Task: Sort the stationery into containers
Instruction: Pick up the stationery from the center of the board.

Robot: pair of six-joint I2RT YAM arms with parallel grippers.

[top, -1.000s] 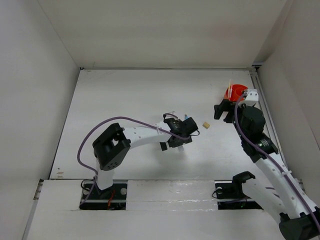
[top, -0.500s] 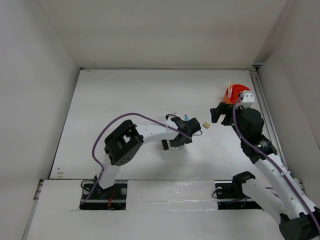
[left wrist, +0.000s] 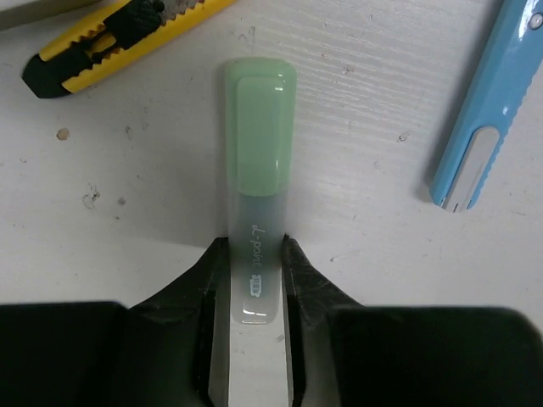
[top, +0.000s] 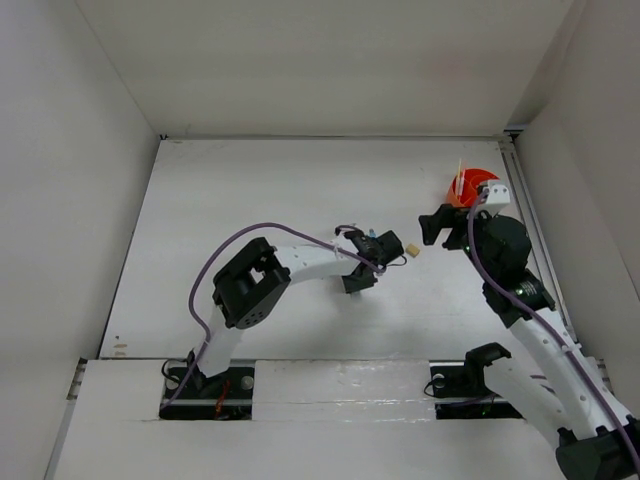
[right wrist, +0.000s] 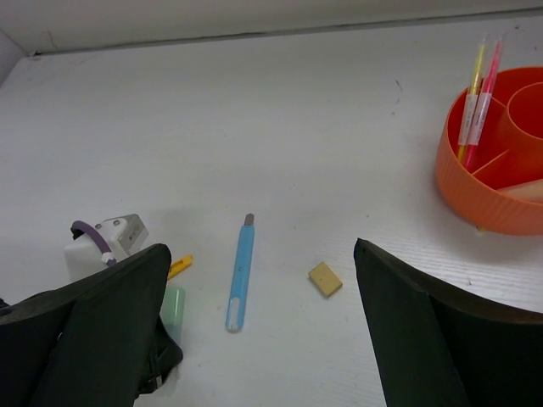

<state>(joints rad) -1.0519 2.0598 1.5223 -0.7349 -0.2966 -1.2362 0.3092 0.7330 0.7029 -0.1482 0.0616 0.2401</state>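
Left gripper [left wrist: 254, 254]: its two fingers press on both sides of the pale green stick [left wrist: 259, 144], so I call it closed on the stick.
Right gripper [right wrist: 261, 254]: its fingers are wide apart and it holds nothing.
Green stick: it lies flat on the table [top: 250, 200], near the middle and a bit toward the right edge. Only its clear tail end is between the fingers.
Close by: the blue pen [left wrist: 484, 110] lies to one side of the stick, and the yellow-black cutter [left wrist: 110, 38] lies just past its green end. Neither one touches it.
Tan cube [right wrist: 326, 278]: it sits between my two grippers, apart from the pens.
Orange cup [right wrist: 475, 191]: it stands in the far right corner. It has walls inside that split it into parts, and a yellow pen and a pink pen [right wrist: 471, 102] lean in one part.
What could go wrong: I hold the stick near its end, so I think it may tip down or slip out when I lift. If I swing it low, it may knock the blue pen or the cube away.
Another worry: my right arm hangs between the stick and the cup, so my arms could bump.
Room to move: the far left side and the near edge look open. The cup is tight against the right edge, so I should come at it from the left.
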